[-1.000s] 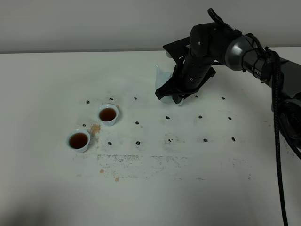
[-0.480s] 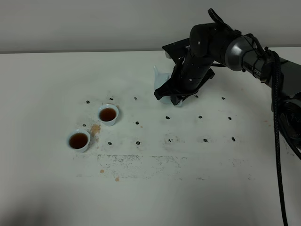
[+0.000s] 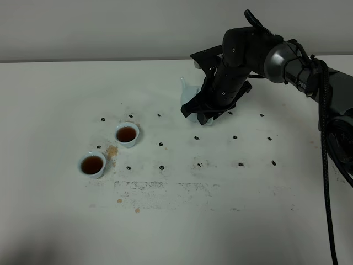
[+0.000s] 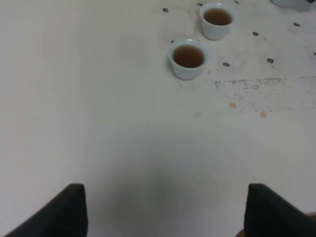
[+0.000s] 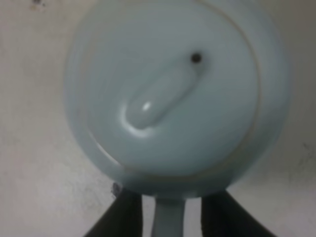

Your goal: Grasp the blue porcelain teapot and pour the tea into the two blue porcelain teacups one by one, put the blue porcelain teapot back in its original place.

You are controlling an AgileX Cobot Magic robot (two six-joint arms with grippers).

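The blue porcelain teapot is at the back middle of the white table, mostly hidden by my right arm. In the right wrist view I look down on its knobbed lid. My right gripper has its fingers on either side of the loop handle and is opening around it. The two blue porcelain teacups stand at the left, both holding reddish-brown tea. They also show in the left wrist view. My left gripper is open and empty, well short of the cups.
A brown tea spill lies between the cups, with smaller drops nearer the front. Small dark marks dot the table in rows. The back wall runs behind the table.
My right arm and the teapot have barely moved, but my right gripper has begun to open. The cups and my left gripper have not moved.
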